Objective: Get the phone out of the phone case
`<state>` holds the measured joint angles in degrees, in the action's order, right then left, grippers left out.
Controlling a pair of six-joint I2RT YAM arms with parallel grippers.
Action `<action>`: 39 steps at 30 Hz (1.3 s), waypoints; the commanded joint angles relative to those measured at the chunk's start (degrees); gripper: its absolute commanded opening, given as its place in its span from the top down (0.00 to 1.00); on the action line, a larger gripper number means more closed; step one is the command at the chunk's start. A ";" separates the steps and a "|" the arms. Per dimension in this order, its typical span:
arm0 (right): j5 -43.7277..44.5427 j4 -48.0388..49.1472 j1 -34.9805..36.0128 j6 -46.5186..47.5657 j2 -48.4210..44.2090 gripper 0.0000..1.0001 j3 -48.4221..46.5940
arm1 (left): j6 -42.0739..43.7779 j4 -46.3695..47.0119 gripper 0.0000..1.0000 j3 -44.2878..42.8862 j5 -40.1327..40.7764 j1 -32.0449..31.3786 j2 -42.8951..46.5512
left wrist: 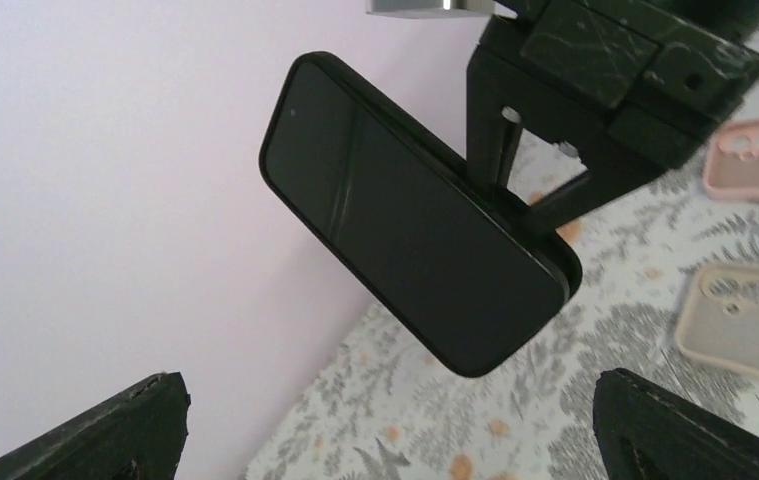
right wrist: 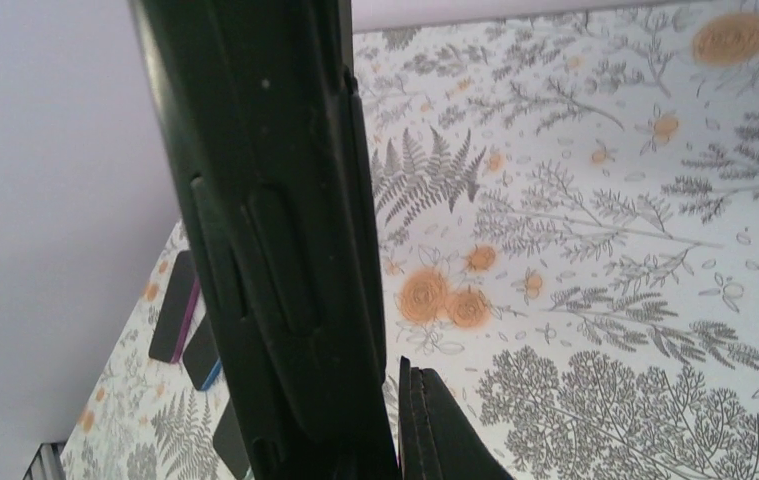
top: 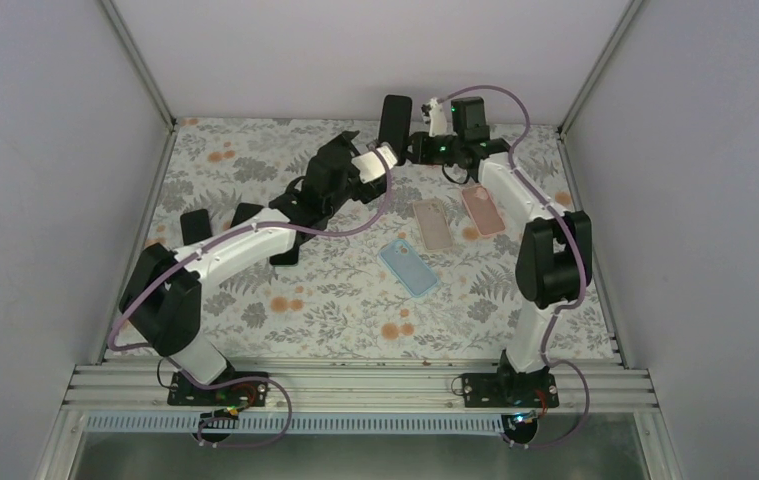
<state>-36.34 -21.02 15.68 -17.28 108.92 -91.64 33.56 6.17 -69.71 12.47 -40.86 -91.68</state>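
A black phone case (left wrist: 415,215) with the phone in it hangs in the air near the back wall, dark screen facing the left wrist camera. My right gripper (top: 415,146) is shut on its edge; two dark fingers (left wrist: 501,150) show behind it. In the right wrist view the case (right wrist: 275,230) fills the left half edge-on, with one finger (right wrist: 445,430) pressed against it. My left gripper (left wrist: 390,435) is open just short of the case's lower end, with nothing between its fingers; in the top view it (top: 367,152) sits left of the phone case (top: 395,120).
Two pink empty cases (top: 483,210) (top: 432,222) and a light blue one (top: 408,267) lie right of centre on the floral cloth. Dark phones (top: 193,225) (top: 245,215) lie on the left. The back wall stands close behind the held case.
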 commanded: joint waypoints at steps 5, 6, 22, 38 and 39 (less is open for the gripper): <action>2.83 8.27 2.38 -4.12 -5.41 0.96 -1.61 | -2.35 10.44 0.00 -0.71 2.40 -1.02 -3.63; 2.85 8.90 2.67 -4.50 -5.61 0.96 -1.33 | -2.35 11.14 0.00 -0.80 2.72 -1.18 -4.20; 4.17 10.48 4.62 -4.34 -6.59 0.96 -0.74 | 0.37 19.88 0.00 1.42 8.46 -1.50 -7.06; 2.05 10.99 5.52 -5.44 -7.63 0.96 0.81 | 13.99 39.28 0.01 6.45 17.78 -1.06 -7.74; 1.99 11.11 5.65 -5.52 -7.55 0.96 0.91 | 14.24 40.39 0.01 6.65 17.69 -1.06 -7.61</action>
<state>-32.27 -13.37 20.12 -21.78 104.47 -91.20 43.11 36.16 -63.72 26.55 -42.30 -98.72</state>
